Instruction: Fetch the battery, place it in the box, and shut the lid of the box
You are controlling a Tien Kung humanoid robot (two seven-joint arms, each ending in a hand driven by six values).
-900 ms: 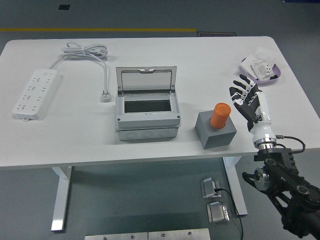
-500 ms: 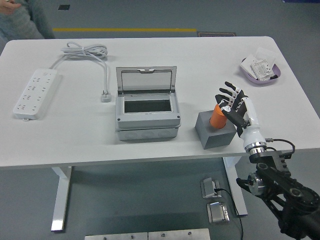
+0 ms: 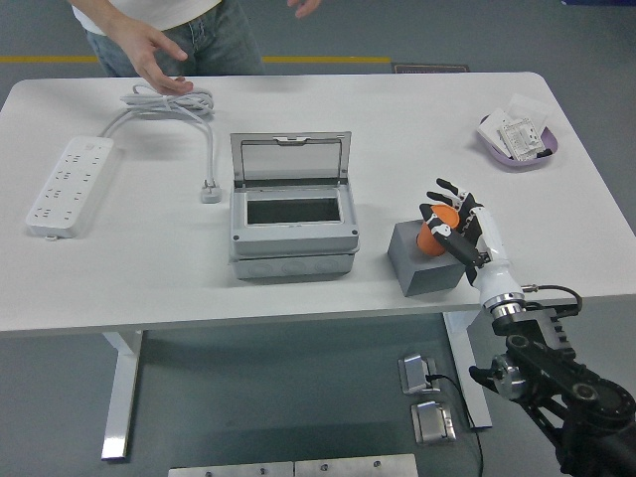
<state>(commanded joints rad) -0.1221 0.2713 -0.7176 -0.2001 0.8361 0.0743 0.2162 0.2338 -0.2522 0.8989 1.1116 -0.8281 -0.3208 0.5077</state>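
One robot hand in view, the right hand [image 3: 455, 227], black-and-white, fingers still open around the single orange battery [image 3: 435, 238]. Battery a smooth cylinder, standing upright in one gray block holder [image 3: 422, 265], matte and square-edged, near the table's front edge, right of the box. One gray plastic junction box [image 3: 292, 231] mid-table, rectangular, with its clear hinged lid [image 3: 291, 158] raised upright behind a dark rectangular opening. One white power strip [image 3: 68, 186] at the far left, long and flat, with rows of sockets; its white cable [image 3: 169, 101] coiled near the far edge, ending in one plug [image 3: 210, 191] just left of the box. One shallow lilac dish [image 3: 546, 151] at the far right, holding a few small white packets [image 3: 519, 134]; exact count unclear. Smooth white table [image 3: 149, 268]. One person at the far side, top left; one open hand [image 3: 149, 48] hovering above the cable coil, another hand [image 3: 306, 7] barely visible at the top edge.
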